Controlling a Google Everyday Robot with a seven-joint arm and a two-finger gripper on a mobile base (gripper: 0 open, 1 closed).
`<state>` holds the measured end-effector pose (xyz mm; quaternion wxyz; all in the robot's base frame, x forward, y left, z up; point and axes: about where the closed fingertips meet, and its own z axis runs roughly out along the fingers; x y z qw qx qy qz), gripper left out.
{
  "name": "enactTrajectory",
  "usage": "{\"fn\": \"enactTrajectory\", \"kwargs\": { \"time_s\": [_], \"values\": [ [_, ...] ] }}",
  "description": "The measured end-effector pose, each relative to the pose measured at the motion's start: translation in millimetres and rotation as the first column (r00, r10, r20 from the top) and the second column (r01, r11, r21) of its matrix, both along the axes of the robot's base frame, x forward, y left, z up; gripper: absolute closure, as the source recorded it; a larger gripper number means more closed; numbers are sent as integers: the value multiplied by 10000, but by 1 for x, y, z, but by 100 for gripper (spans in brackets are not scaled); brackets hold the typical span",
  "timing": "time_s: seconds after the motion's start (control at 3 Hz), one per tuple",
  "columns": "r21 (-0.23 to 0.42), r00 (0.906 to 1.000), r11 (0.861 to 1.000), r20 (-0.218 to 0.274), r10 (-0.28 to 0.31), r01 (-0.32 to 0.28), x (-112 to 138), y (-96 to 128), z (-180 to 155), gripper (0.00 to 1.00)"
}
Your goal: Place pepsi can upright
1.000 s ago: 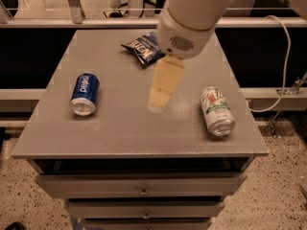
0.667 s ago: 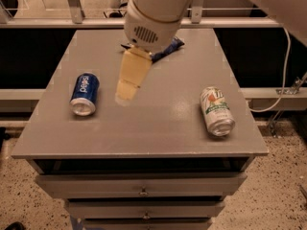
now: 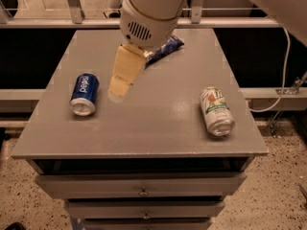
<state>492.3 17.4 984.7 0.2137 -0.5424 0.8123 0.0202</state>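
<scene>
A: Nearest first?
B: Drawers [image 3: 144,191]: grey, flat-fronted, small metal pulls. Above, table [image 3: 144,143]: matte grey slab, faint sheen, square lip.
A: On top?
B: Left side, pepsi can [image 3: 84,94]. Down on its side, silver end toward the camera, white lettering up. Smooth blue aluminium, cylindrical; probably quick to roll under a nudge. Right side, well apart, green can [image 3: 217,110], white-bodied, also on its side.
A: And the gripper?
B: Gripper [image 3: 116,96] just right of the pepsi can, near but not touching, hanging tip-down from a white rounded wrist [image 3: 144,16]. Pale yellow, slab-like, seen edge-on. Open or shut: cannot tell. Nothing seen in its hold.
A: Step?
B: Looks like the reach, grasp not yet made. Next, by my reading: shift left over the pepsi can, straddle the barrel across its width, close gently, then tip onto the flat silver base and release.
A: Farther back?
B: Bag [image 3: 168,47], dark blue, crinkled, glossy, half hidden behind the wrist. Beyond, metal rail [image 3: 240,22] along the far edge.
</scene>
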Motion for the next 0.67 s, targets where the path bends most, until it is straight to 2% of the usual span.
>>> {"fn": "enactTrajectory", "kwargs": {
  "time_s": [0.33, 0.67],
  "values": [
    [-51, 9995, 9995, 46, -312, 313, 4, 9, 3, 0],
    [-339, 9976, 9971, -34, -688, 687, 22, 53, -9, 0]
  ]
}}
